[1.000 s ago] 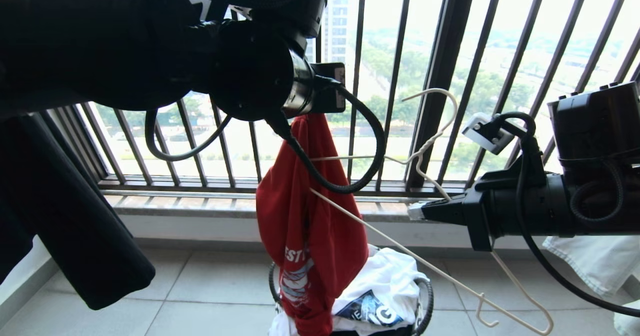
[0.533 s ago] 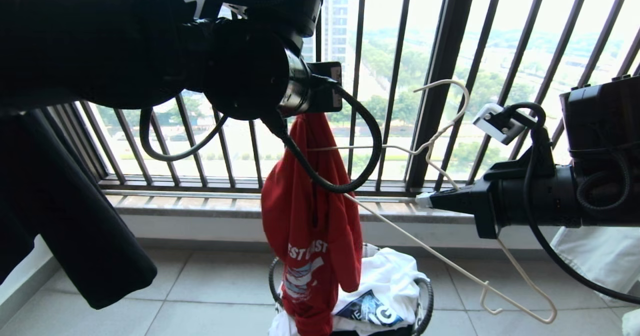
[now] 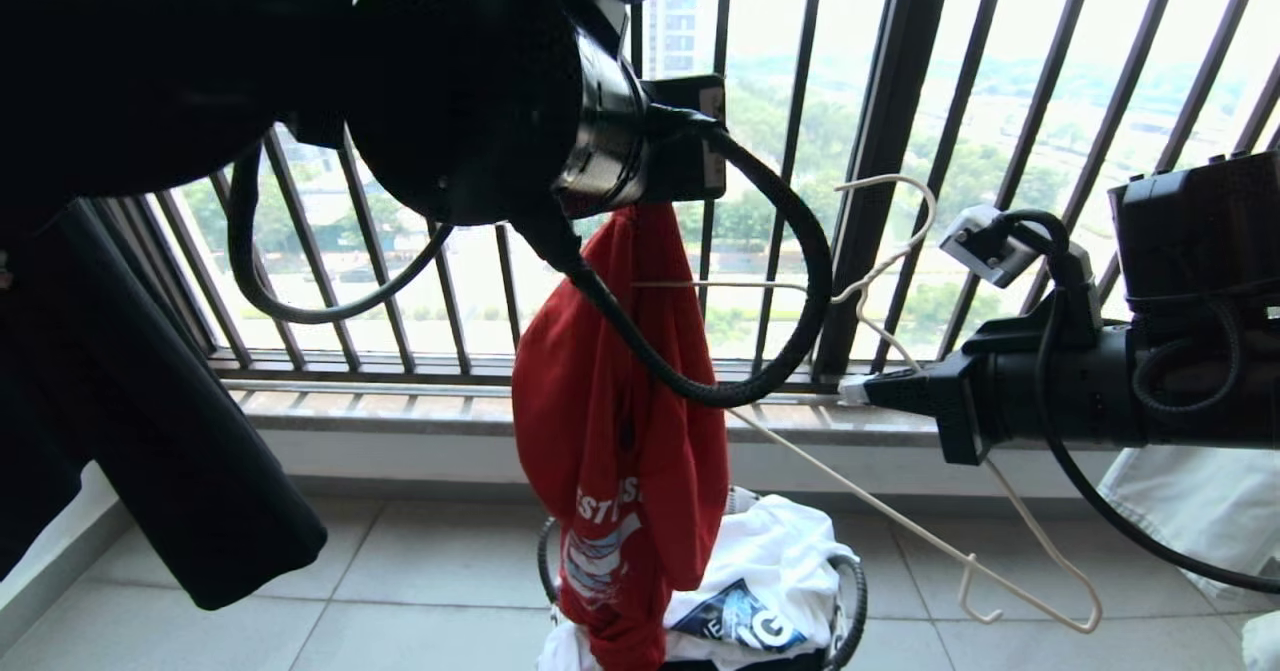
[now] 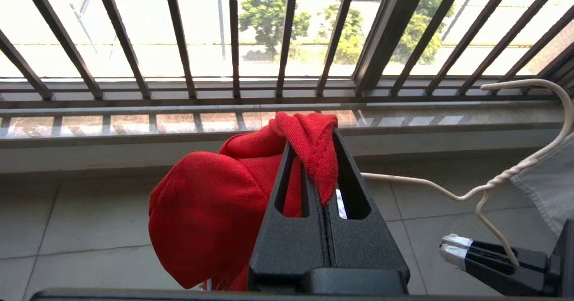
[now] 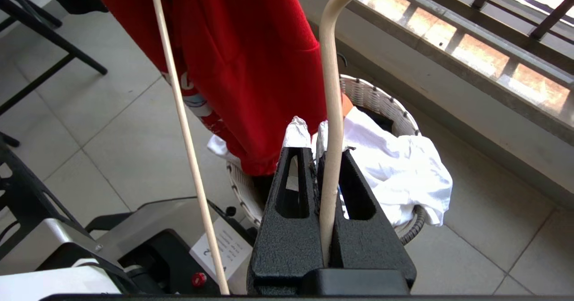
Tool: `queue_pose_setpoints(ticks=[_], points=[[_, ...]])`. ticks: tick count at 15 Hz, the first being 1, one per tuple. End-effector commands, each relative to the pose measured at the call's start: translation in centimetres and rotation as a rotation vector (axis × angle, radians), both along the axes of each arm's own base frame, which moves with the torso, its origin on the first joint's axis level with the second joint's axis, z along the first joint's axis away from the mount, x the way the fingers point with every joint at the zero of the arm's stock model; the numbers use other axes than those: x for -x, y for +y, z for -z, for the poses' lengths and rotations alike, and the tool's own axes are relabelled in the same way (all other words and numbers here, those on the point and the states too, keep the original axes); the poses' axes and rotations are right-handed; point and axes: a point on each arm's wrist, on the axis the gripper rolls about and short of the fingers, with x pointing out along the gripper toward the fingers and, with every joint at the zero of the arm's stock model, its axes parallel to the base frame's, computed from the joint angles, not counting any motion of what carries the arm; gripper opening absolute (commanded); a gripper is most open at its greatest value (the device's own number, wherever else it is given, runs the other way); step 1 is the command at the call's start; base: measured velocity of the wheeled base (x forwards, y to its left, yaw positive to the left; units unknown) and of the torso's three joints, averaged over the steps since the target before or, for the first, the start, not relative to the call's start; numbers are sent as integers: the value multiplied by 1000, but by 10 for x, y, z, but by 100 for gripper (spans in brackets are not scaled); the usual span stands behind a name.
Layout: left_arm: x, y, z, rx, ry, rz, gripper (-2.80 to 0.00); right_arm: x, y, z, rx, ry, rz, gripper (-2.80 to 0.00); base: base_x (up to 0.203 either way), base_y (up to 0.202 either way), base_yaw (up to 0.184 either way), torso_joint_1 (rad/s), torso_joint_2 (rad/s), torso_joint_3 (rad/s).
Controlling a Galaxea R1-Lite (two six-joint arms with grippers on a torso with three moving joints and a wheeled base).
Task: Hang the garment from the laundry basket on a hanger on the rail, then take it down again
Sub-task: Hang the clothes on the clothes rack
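Left pincer (image 4: pixel 320 175): I have it clamped tight on a bunched fold of the garment (image 3: pixel 620 431), which hangs above the laundry basket (image 3: pixel 850 591).
Right pincer (image 5: pixel 314 144): closed hard on one arm of the hanger (image 3: pixel 930 541), near its twisted neck.
Risk: I judge the hanger tip could snag folded cloth instead of entering an opening, since the shirt hangs bunched.
Risk two: thin wire may twist in my grip.
Room: window railing (image 3: pixel 880 151) close behind; open floor below.

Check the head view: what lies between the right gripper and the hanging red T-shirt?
The hanger, whose thin arms span the gap from the right gripper toward the red T-shirt; the left arm's black cable also loops down there, in the head view.
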Motion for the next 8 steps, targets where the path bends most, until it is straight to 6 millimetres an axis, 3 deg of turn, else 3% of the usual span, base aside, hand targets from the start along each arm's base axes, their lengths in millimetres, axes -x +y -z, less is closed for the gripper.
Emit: queue_pose_setpoints(ticks=[1, 4, 8], points=[[19, -1, -8, 25, -12, 47, -280, -1, 0, 0, 2, -1, 5, -280, 0, 0, 0, 0, 0, 0], [29, -19, 0, 5, 2, 106, -280, 0, 1, 1, 6, 2, -1, -280, 0, 0, 0, 0, 0, 0], [22, -46, 24, 1, 58, 113, -280, 1, 0, -1, 2, -4, 0, -280, 0, 0, 0, 0, 0, 0]])
